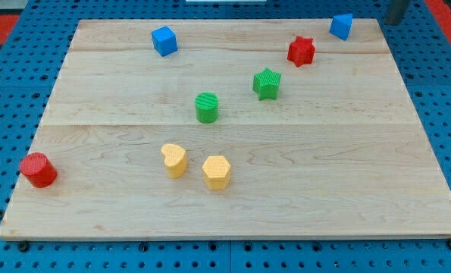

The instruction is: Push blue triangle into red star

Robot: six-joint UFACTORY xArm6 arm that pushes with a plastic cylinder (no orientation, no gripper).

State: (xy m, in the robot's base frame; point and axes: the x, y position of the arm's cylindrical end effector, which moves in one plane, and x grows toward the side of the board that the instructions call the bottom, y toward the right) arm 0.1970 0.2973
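Our tip, a bare rod, sits just off the top-right corner beside blue triangle; red star nearby, wooden board.

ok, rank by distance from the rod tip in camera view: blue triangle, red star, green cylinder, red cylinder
My tip sits at the view's top right.
1. blue triangle, top right
2. red star, upper right
3. green cylinder, centre
4. red cylinder, far left edge
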